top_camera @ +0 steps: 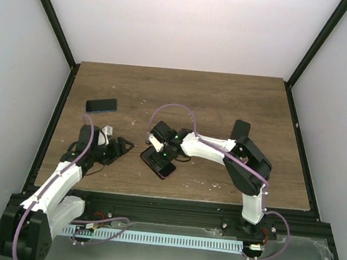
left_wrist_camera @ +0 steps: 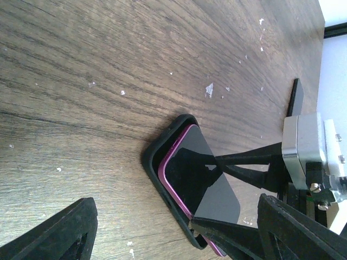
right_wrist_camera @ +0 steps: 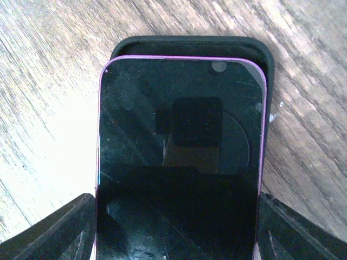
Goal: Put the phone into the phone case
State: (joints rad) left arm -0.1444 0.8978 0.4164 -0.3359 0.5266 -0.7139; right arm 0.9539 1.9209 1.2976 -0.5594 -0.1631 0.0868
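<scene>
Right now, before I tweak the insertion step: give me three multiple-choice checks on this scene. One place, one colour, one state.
1. Where does the dark slab with the blue edge lie?
A) on the far left part of the table
B) at the near right corner
C) off the wood entirely

2. What colour is the rim of the phone?
A) green
B) purple
C) white

3. The left pincer is:
A) shut on the phone
B) shut on the slab
C) open, holding nothing

Key:
1 A: the top view shows it on the left, farther back than both arms and apart from them.
2 B: in the right wrist view, a purple rim stands out against the black case.
3 C: in the left wrist view, its jaws stand wide apart and grip nothing.
</scene>
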